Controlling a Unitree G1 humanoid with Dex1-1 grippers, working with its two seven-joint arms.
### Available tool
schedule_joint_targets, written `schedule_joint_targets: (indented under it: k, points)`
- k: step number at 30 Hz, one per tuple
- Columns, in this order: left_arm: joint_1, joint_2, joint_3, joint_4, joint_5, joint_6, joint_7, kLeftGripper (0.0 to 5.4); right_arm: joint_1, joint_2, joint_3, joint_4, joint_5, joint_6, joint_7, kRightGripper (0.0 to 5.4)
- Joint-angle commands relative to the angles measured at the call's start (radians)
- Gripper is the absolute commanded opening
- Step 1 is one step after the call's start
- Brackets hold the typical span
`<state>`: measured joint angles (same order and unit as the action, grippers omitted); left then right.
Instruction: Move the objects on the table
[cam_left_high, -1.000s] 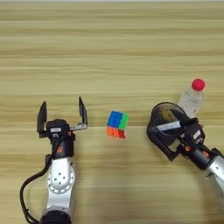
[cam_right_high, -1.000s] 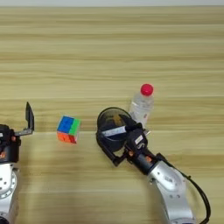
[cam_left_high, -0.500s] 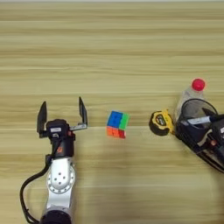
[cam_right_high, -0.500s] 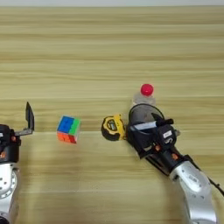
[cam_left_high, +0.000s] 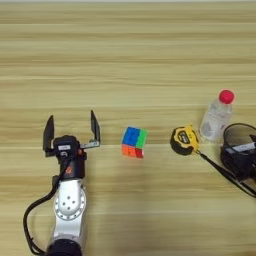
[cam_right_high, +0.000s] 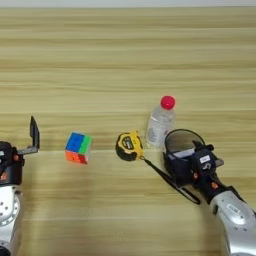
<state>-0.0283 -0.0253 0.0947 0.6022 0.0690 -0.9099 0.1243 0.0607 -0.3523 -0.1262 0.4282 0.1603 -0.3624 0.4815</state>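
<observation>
Light wooden table (cam_left_high: 125, 55) lay bare up top. Left gripper (cam_left_high: 70, 131) released beside multicoloured puzzle cube (cam_left_high: 134, 142); right gripper (cam_right_high: 186, 165) clasped black round cup (cam_right_high: 182, 142), near yellow-black tape measure (cam_right_high: 129, 145) and clear red-capped bottle (cam_right_high: 161, 121).

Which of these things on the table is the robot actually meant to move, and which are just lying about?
To be moved: puzzle cube; tape measure; bottle; black cup, gripped by the right pincer.

Lying about: nothing else shows. The table only bears them; the left pincer is open and holds nothing.
</observation>
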Motion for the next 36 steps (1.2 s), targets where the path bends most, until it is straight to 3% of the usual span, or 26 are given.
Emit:
schedule_joint_targets:
  k: [1,10,22,23,25,36]
  points:
    - [-0.009,0.003,0.000,0.009,-0.006,0.005,-0.002,5.40,-0.058,0.007,-0.029,0.077,-0.001,-0.005,-0.042,4.83]
    - [-0.007,0.010,0.003,0.009,-0.013,0.003,-0.006,5.40,-0.173,0.052,-0.023,0.295,-0.040,-0.096,-0.119,4.83]
    - [-0.009,0.016,0.008,0.010,-0.023,0.004,-0.015,5.40,-0.253,0.060,-0.026,0.496,-0.070,-0.195,-0.206,4.83]
    - [-0.010,0.017,0.009,0.011,-0.024,0.005,-0.016,5.40,-0.259,0.064,-0.026,0.507,-0.068,-0.201,-0.206,5.20]
    - [-0.011,0.018,0.010,0.013,-0.026,0.006,-0.018,5.40,-0.267,0.075,-0.030,0.520,-0.058,-0.209,-0.203,5.34]
    - [-0.019,0.020,0.013,0.023,-0.032,0.005,-0.025,5.40,-0.267,0.119,-0.061,0.469,0.006,-0.225,-0.173,5.34]
